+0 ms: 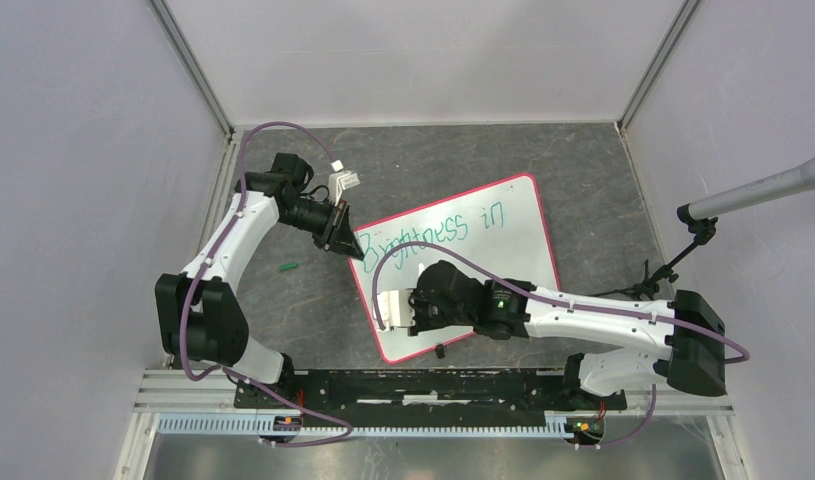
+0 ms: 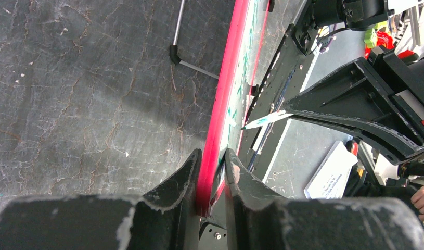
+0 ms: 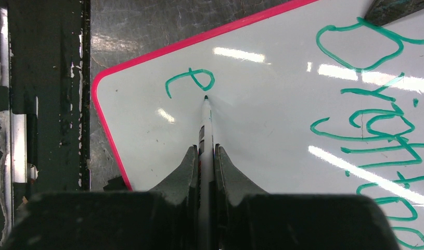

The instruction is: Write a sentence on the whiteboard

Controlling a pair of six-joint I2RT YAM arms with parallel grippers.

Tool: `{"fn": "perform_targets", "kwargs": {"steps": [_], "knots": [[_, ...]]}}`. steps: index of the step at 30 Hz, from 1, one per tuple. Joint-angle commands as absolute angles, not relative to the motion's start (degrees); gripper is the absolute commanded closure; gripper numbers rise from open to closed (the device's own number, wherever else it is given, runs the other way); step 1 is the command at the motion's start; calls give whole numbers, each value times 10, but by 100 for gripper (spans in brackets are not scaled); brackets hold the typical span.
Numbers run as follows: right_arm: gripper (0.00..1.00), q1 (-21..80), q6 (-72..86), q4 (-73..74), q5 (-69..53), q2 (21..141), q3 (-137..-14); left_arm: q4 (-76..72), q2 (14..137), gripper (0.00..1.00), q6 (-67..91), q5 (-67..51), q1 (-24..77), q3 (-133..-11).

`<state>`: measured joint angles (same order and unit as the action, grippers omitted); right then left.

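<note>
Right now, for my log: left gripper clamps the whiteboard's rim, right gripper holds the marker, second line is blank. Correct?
Not blank: the right wrist view shows a green "e" on the whiteboard at the marker tip. The rest is right.

Glossy white red-rimmed whiteboard (image 1: 513,250): near half hidden under my right arm (image 1: 583,310).
Green handwritten lettering (image 3: 365,138): cut off at right edge.

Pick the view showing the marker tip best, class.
Right wrist: the marker runs out between the right gripper's fingers, tip beside the green e. Top external hides it under that gripper; left wrist shows it small, far off.
</note>
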<state>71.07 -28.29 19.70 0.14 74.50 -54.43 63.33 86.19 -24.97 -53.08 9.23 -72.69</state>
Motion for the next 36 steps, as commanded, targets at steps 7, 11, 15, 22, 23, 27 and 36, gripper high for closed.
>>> {"fn": "perform_targets", "kwargs": {"steps": [7, 11, 15, 22, 23, 27, 36], "knots": [[100, 708, -287, 179, 23, 748, -537, 618, 859, 97, -257, -502, 97, -717], [100, 707, -293, 194, 11, 744, -530, 618, 861, 98, -257, -502, 97, -718], [100, 708, -295, 206, -6, 737, -519, 618, 865, 97, -257, -502, 97, -719], [100, 708, -296, 210, -28, 732, -502, 618, 868, 98, -257, -502, 98, -721], [100, 708, -297, 209, -28, 732, -503, 618, 869, 98, -257, -502, 98, -721], [100, 708, -293, 205, -14, 735, -518, 618, 870, 97, -256, -502, 98, -722], [100, 684, -286, 200, 19, 737, -555, 618, 870, 97, -256, -502, 98, -723]]}}
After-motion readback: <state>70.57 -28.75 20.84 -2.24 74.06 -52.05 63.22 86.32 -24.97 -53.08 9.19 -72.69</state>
